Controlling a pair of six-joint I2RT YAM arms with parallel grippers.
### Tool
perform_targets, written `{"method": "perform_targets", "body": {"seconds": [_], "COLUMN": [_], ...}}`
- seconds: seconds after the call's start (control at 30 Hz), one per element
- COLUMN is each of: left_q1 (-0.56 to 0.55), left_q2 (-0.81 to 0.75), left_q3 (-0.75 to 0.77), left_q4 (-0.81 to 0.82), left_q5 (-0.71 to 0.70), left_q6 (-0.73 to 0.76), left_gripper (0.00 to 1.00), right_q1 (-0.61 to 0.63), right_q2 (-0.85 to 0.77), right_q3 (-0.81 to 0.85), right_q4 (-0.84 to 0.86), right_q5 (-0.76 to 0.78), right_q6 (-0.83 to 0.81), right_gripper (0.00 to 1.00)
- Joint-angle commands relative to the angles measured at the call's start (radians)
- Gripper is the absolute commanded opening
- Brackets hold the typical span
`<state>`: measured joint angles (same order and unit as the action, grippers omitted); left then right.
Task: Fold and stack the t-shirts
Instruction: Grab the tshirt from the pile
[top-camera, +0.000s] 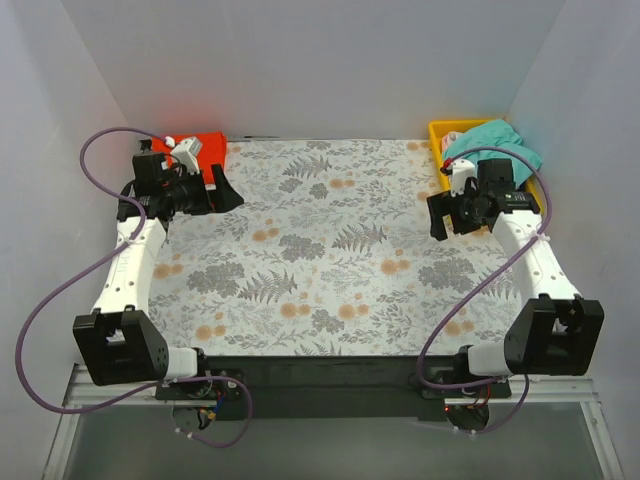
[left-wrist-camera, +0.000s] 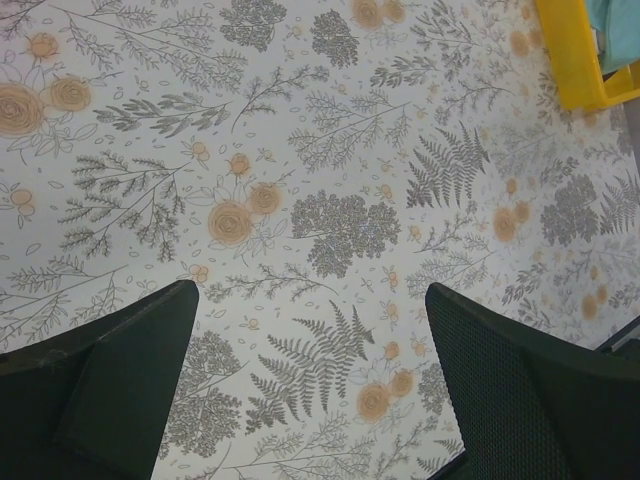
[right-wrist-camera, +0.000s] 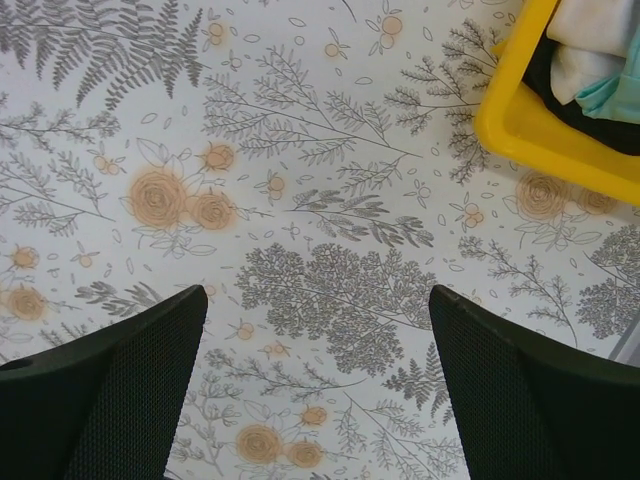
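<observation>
Top external view: a table draped in a fern-patterned cloth (top-camera: 330, 250) is shown, with two robot arms reaching over it from the near edge. The left gripper (top-camera: 226, 192) is held with jaws wide apart and empty, just beside a red-orange shirt (top-camera: 212, 145) that appears folded at the far left corner. The right gripper (top-camera: 437, 218) is likewise spread and empty, near a yellow tray (top-camera: 440, 128) at the far right corner. A teal shirt (top-camera: 500, 140) is heaped over that tray (white cloth (right-wrist-camera: 590, 30) and black cloth (right-wrist-camera: 548, 78) are glimpsed inside it from the right wrist). One shirt seems done, and another is judged due for fetching. For that, the right gripper would need to be lowered onto the teal shirt and closed on a loose fold.
</observation>
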<state>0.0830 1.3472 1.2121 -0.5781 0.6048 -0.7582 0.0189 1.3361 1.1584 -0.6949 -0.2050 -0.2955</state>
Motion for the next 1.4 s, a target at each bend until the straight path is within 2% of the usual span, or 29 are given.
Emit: {"method": "perform_targets", "body": {"seconds": [0.0, 0.23, 0.5, 0.73, 1.03, 1.13, 1.17, 1.23, 1.27, 1.37], "left_q1": [0.0, 0.001, 0.001, 0.001, 0.0, 0.001, 0.0, 0.001, 0.001, 0.001], "left_q2": [-0.01, 0.02, 0.041, 0.024, 0.03, 0.044, 0.049, 0.055, 0.064, 0.073], "left_q3": [0.02, 0.043, 0.041, 0.006, -0.011, -0.009, -0.009, -0.009, -0.008, -0.002], "left_q4": [-0.011, -0.017, -0.023, -0.028, -0.034, -0.034, -0.034, -0.031, -0.031, -0.031], "left_q5": [-0.034, 0.019, 0.05, 0.033, -0.01, -0.025, -0.025, -0.019, -0.019, -0.016], "left_q6": [0.025, 0.011, -0.029, -0.017, -0.007, -0.006, -0.004, -0.006, -0.006, -0.009], "left_gripper": [0.98, 0.98, 0.98, 0.98, 0.98, 0.98, 0.98, 0.98, 0.98, 0.98], "right_q1": [-0.039, -0.252, -0.384, -0.398, -0.399, -0.398, -0.399, -0.398, -0.398, -0.398], "right_q2": [0.055, 0.253, 0.562, 0.768, 0.9, 0.907, 0.902, 0.894, 0.887, 0.852], "right_q3": [0.081, 0.363, 0.702, 0.9, 0.978, 0.979, 0.977, 0.971, 0.968, 0.952], "right_q4": [0.006, 0.043, 0.127, 0.139, 0.216, 0.225, 0.224, 0.224, 0.222, 0.225], "right_q5": [0.068, 0.038, 0.009, -0.031, -0.05, -0.073, -0.083, -0.112, -0.117, -0.129], "right_q6": [-0.074, -0.11, -0.031, -0.011, 0.035, 0.047, 0.047, 0.05, 0.048, 0.05], "right_gripper": [0.98, 0.98, 0.98, 0.98, 0.96, 0.7, 0.46, 0.22, 0.02, 0.01]}}
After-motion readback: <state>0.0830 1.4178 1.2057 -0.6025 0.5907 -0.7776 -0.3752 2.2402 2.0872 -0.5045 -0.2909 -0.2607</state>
